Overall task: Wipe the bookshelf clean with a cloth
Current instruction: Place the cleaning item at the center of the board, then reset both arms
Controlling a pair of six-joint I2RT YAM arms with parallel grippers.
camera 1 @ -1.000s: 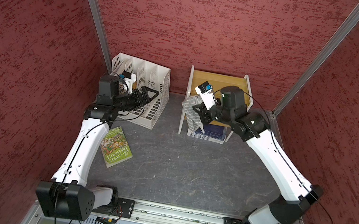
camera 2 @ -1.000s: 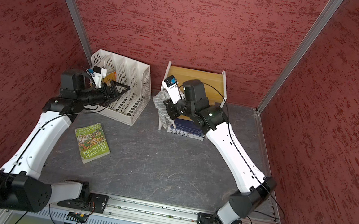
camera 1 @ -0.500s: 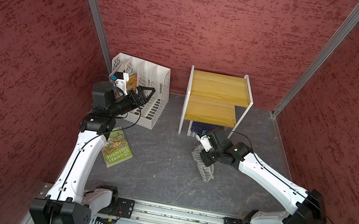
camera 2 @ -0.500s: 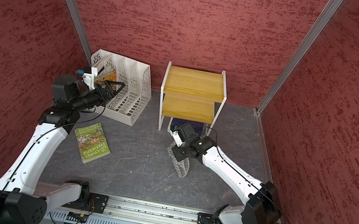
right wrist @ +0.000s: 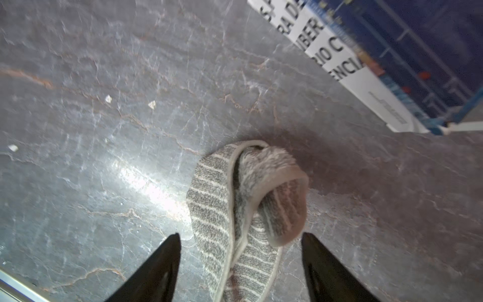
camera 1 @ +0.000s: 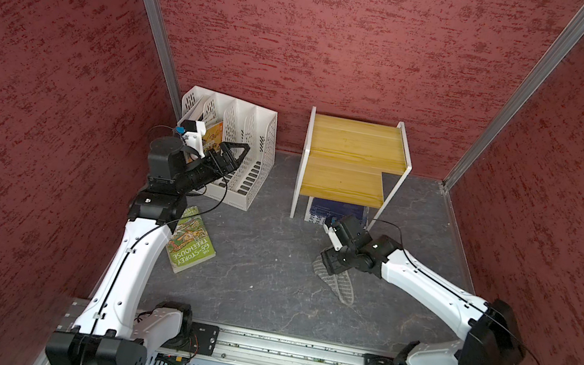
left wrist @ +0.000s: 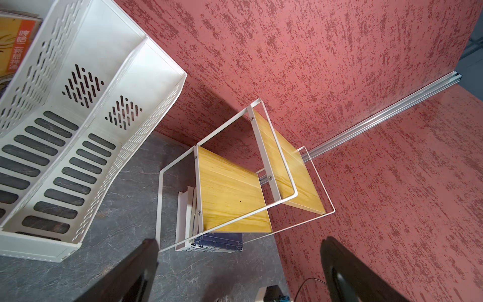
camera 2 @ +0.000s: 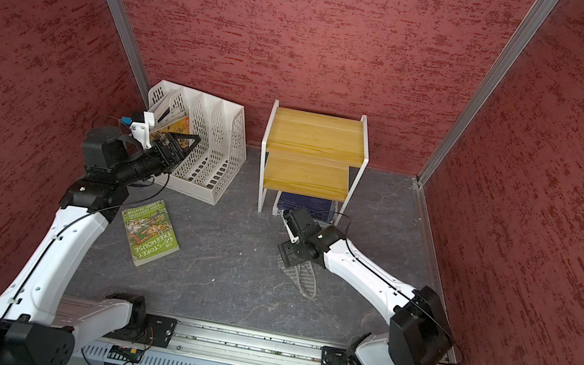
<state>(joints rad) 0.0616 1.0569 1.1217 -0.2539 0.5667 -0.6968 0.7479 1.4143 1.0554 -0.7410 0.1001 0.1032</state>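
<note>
while the cloth lies crumpled and folded over itself on the bench, in front of the bookshelf and apart from it, the right tool stands spread over it, a finger on either side and neither pressing the fabric: released, not gripped. the left tool is likewise spread and empty, hovering by the white file organizer. both yellow boards look bare and unmarked in both top views (fine dust would be too small to tell from there), so i judge the wiping either finished or paused; if any is left, the cloth must be gripped and carried to the shelf. for room: the shelf backs onto the rear wall, its thin white open side frames bound each board at both ends, and an open gap parts the upper board from the lower one, so strokes can run side to side and leave at the front. a blue book pokes out under the lower board, near the right wrist. open bench lies between the cloth and the green book.
</note>
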